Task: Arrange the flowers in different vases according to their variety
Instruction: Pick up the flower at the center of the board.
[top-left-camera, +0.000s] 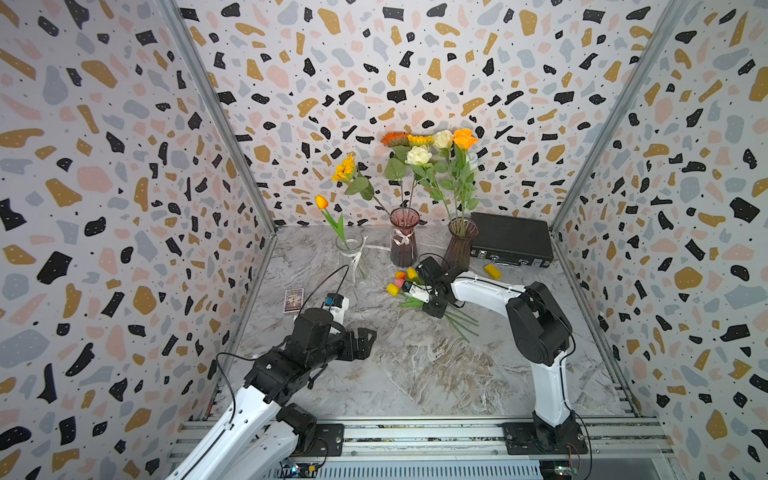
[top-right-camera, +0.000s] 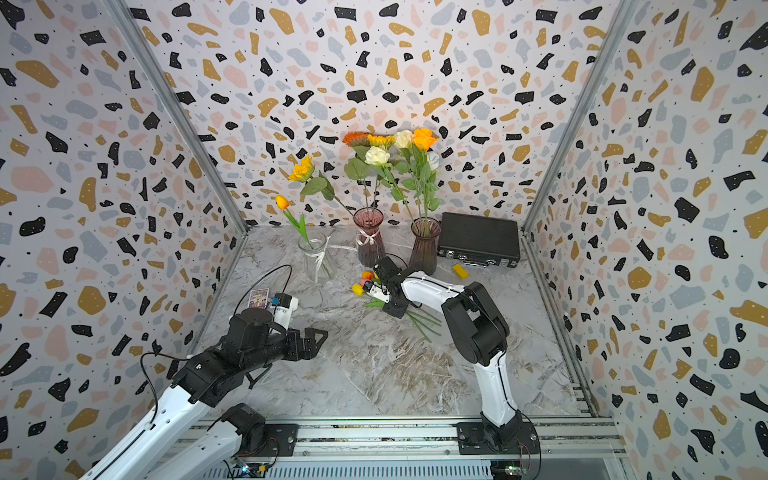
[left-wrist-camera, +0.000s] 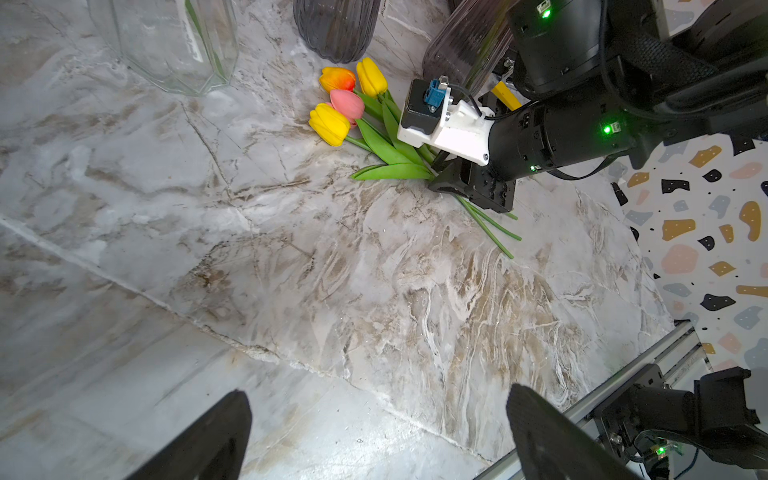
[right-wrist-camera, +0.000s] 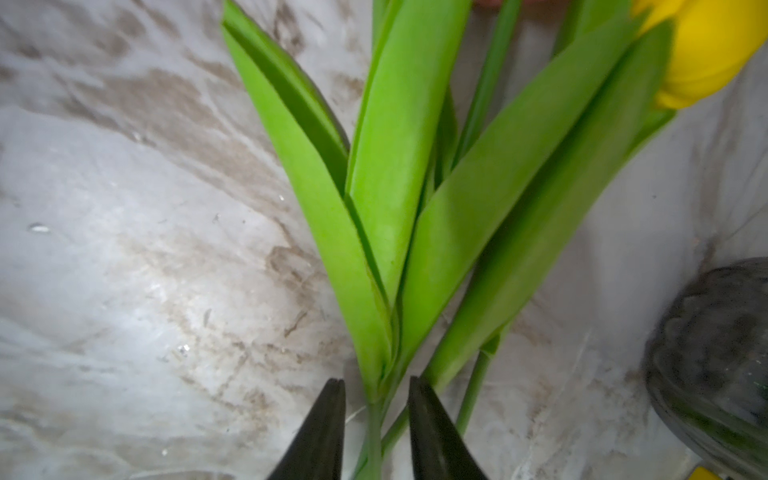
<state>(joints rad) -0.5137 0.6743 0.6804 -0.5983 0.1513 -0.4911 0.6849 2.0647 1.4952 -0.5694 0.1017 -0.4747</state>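
Left arm and right arm were white plastic shells with chunky black joints, thin looping black cables, tiny green LEDs, pointy black fingers.

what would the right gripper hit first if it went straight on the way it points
The right gripper would probably meet the green tulip stems between its jaws first, marble table just beneath.

Walls are white with black, ochre, pink and grey flecks. The table is grey, brown-veined marble. Tulips are yellow, pink, orange; leaves green. Ribbed vases are pink-purple, third vase clear, case black.
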